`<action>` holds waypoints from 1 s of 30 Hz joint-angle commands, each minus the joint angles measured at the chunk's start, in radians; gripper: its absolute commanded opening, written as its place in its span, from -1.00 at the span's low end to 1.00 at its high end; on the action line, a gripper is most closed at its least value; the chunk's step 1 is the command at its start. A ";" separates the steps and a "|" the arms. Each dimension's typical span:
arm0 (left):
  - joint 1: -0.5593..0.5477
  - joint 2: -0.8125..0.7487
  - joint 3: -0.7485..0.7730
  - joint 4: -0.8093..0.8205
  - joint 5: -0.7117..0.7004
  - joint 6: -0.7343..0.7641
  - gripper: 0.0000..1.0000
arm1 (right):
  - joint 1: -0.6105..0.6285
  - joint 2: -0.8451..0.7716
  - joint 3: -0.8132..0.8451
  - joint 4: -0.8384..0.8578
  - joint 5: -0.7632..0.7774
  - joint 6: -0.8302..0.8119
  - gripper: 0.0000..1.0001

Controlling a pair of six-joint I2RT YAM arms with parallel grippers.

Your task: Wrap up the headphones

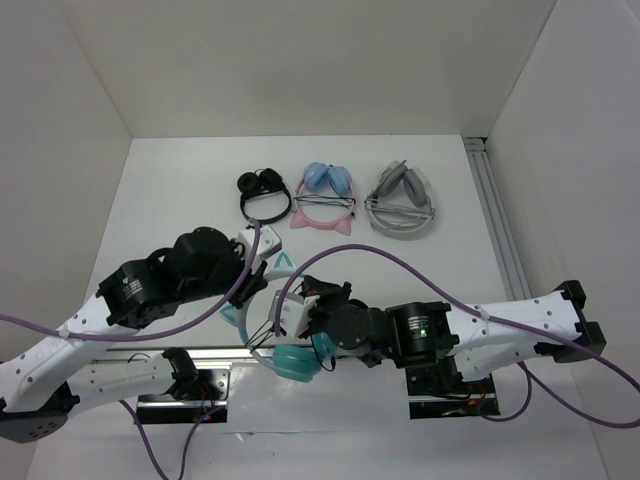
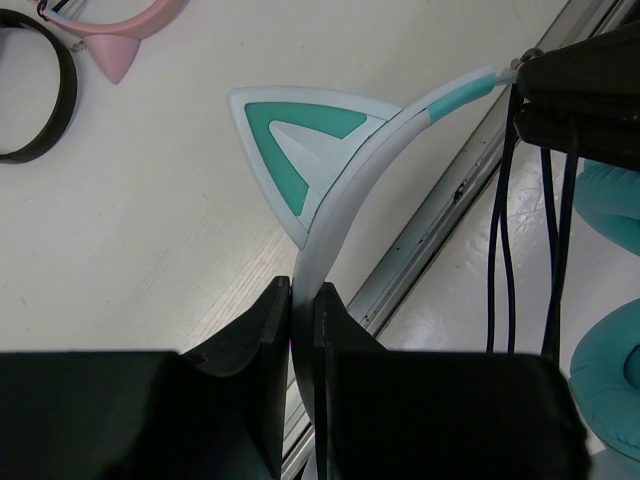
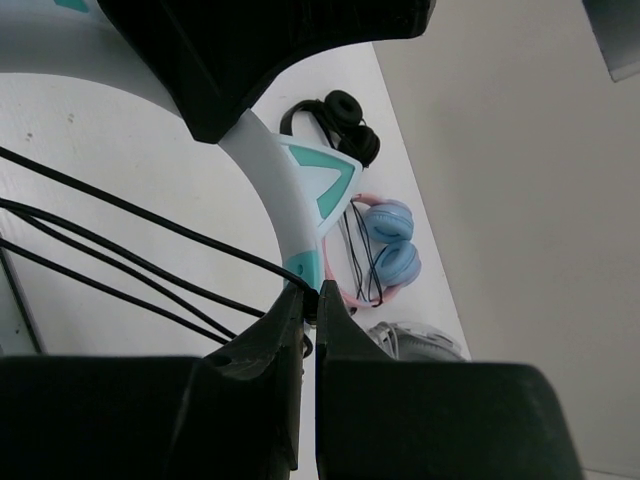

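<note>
Both arms are bunched up in the middle at the near edge of the bench. The left arm comes up from the bottom-left corner with its elbow bent and its wrist tipped down. The right arm stretches low across from the right edge, pointing left. The left gripper is clenched on the pale headband of the headphones, just below the cat ear. The right gripper is pinched tight on the thin black cable, right by the band's teal-tipped end. So the headphones sit between the two grippers near the front of the bench, with the band arcing from one gripper to the other. The cat ear points toward the back wall, and the teal cups are down on the near side by the right wrist. They look like this: pale band, white ear with a teal triangle inside, chunky teal cushions. The thin black cable hangs in several loose strands next to the right gripper. Further back, a black pair, a pink cat-eared pair and a grey pair sit in a row.
</note>
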 commanded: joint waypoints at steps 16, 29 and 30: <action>-0.007 0.003 0.039 -0.033 -0.009 -0.002 -1.00 | -0.059 -0.078 0.015 0.055 0.004 0.049 -0.75; -0.007 0.013 0.057 -0.042 -0.009 -0.002 -1.00 | -0.068 -0.100 -0.005 0.046 0.024 0.068 -0.68; -0.007 0.013 0.058 -0.042 -0.009 -0.002 -1.00 | -0.068 -0.100 -0.005 0.046 0.033 0.068 -0.68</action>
